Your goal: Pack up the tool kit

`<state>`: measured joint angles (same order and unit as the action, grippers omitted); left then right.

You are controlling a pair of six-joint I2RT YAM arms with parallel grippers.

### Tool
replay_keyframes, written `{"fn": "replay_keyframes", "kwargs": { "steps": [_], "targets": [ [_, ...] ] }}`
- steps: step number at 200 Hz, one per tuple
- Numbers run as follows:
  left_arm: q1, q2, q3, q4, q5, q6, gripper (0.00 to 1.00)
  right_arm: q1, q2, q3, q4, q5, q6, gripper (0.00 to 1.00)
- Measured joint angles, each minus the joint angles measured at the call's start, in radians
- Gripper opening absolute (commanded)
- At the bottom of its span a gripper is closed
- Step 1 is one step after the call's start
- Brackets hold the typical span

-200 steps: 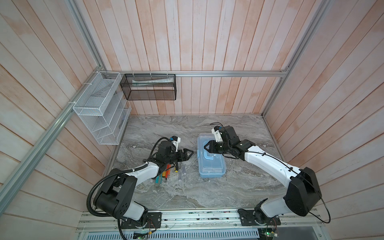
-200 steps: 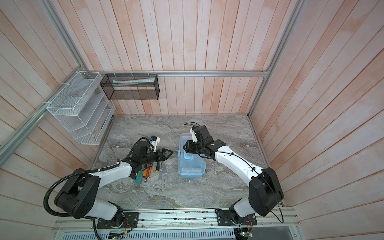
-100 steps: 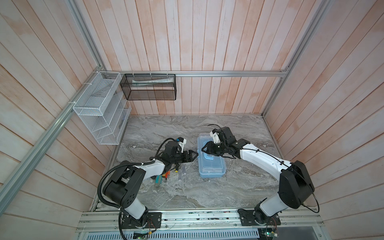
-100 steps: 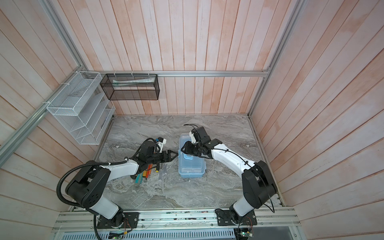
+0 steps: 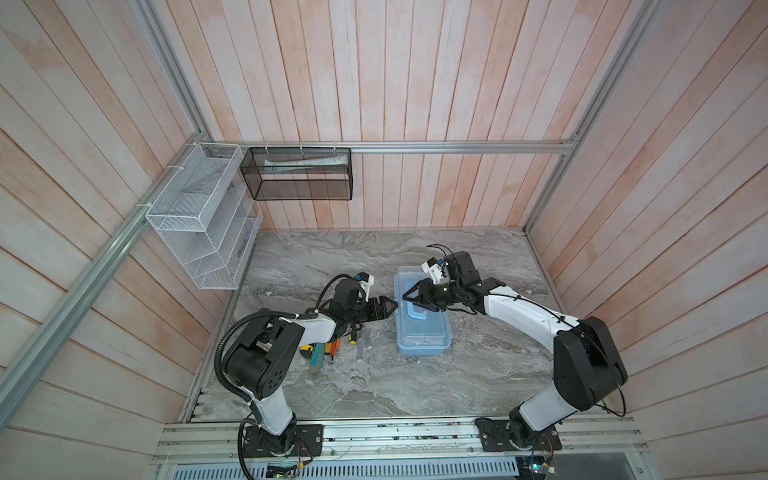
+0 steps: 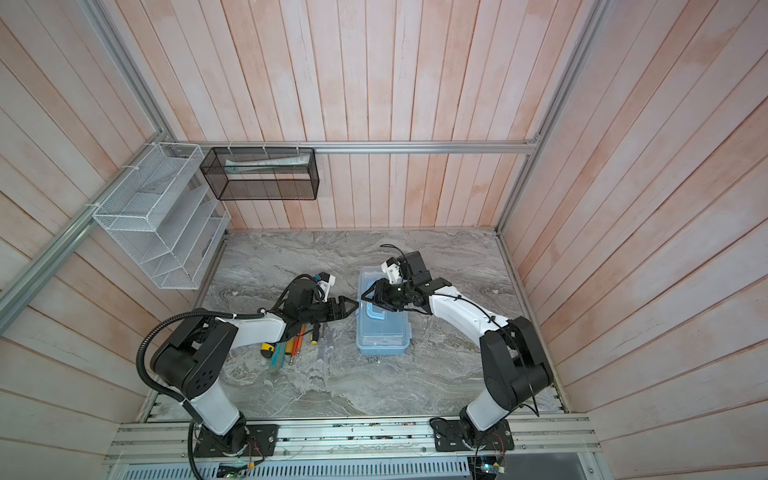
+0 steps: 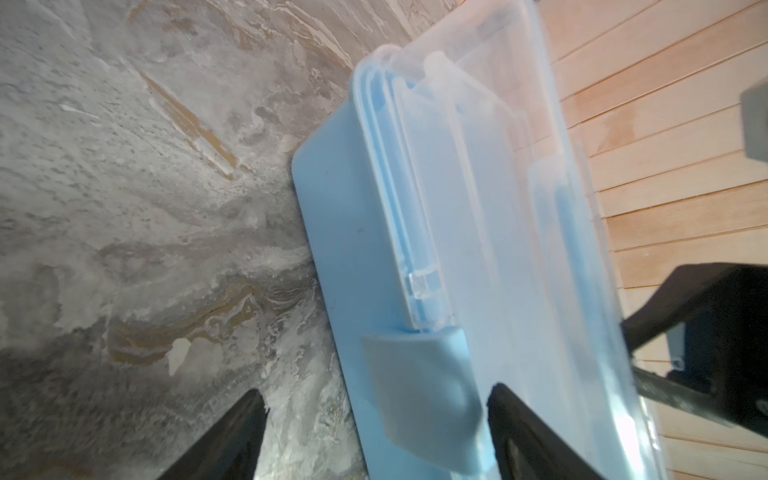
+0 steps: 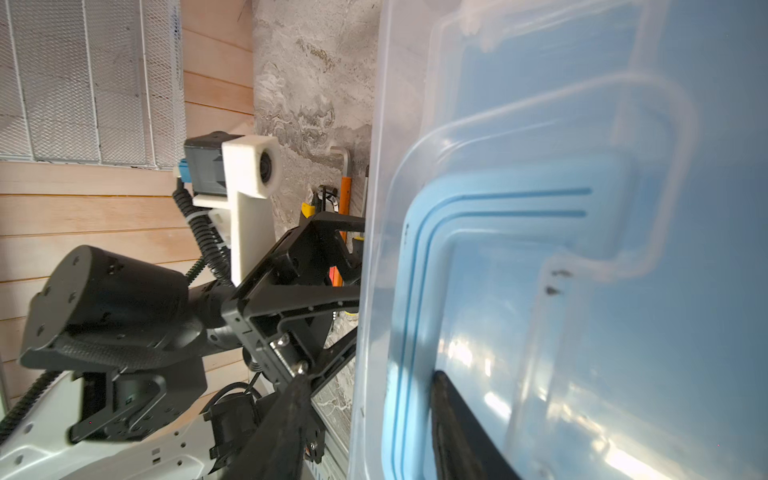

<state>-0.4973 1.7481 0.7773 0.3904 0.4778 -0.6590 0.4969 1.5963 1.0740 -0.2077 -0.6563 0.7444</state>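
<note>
The tool kit box is pale blue with a clear lid shut on it and a blue handle on top. It sits mid-table in both top views. My left gripper is open at the box's left side. In the left wrist view its jaws stand either side of the blue latch without touching it. My right gripper is open over the lid's handle, with one finger to each side of the handle's bar. Loose tools lie left of the box, partly under my left arm.
A clear packet lies between the tools and the box. An Allen key and an orange screwdriver show beside the box. A white wire rack and a black mesh basket hang on the walls. Wooden walls enclose the table.
My left gripper has slid a little right and down, up to the box's left side. The right gripper has come down a little over the lid's handle and its jaws have widened.
</note>
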Motion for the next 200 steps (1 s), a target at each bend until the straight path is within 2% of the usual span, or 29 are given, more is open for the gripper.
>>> {"fn": "replay_keyframes", "kwargs": {
  "steps": [32,48,59,107,144,157,174,189,200],
  "targets": [
    [0.001,0.014,0.014,0.003,-0.012,-0.003,0.86,-0.010,0.009,-0.014,0.033,-0.039,0.010,0.47],
    [-0.004,0.021,0.021,0.009,-0.012,-0.004,0.86,-0.013,0.028,-0.056,0.138,-0.119,0.053,0.46],
    [-0.002,0.024,0.022,0.011,-0.011,-0.004,0.86,-0.014,0.035,-0.081,0.206,-0.165,0.094,0.42],
    [-0.002,0.032,0.035,0.009,-0.014,-0.004,0.86,-0.013,0.040,-0.058,0.148,-0.129,0.062,0.40],
    [-0.003,0.036,0.040,0.010,-0.013,-0.004,0.86,-0.021,0.022,-0.103,0.207,-0.127,0.073,0.34],
    [-0.009,0.036,0.043,0.010,-0.012,-0.003,0.86,-0.029,0.010,-0.124,0.231,-0.130,0.079,0.27],
    [-0.014,0.036,0.046,0.010,-0.011,-0.003,0.86,-0.037,-0.006,-0.135,0.226,-0.116,0.061,0.12],
    [-0.018,0.036,0.051,0.011,-0.006,-0.003,0.86,-0.041,-0.012,-0.138,0.212,-0.108,0.068,0.11],
    [-0.019,0.036,0.053,0.011,-0.006,-0.003,0.86,-0.042,-0.014,-0.137,0.208,-0.108,0.064,0.05]
  ]
}}
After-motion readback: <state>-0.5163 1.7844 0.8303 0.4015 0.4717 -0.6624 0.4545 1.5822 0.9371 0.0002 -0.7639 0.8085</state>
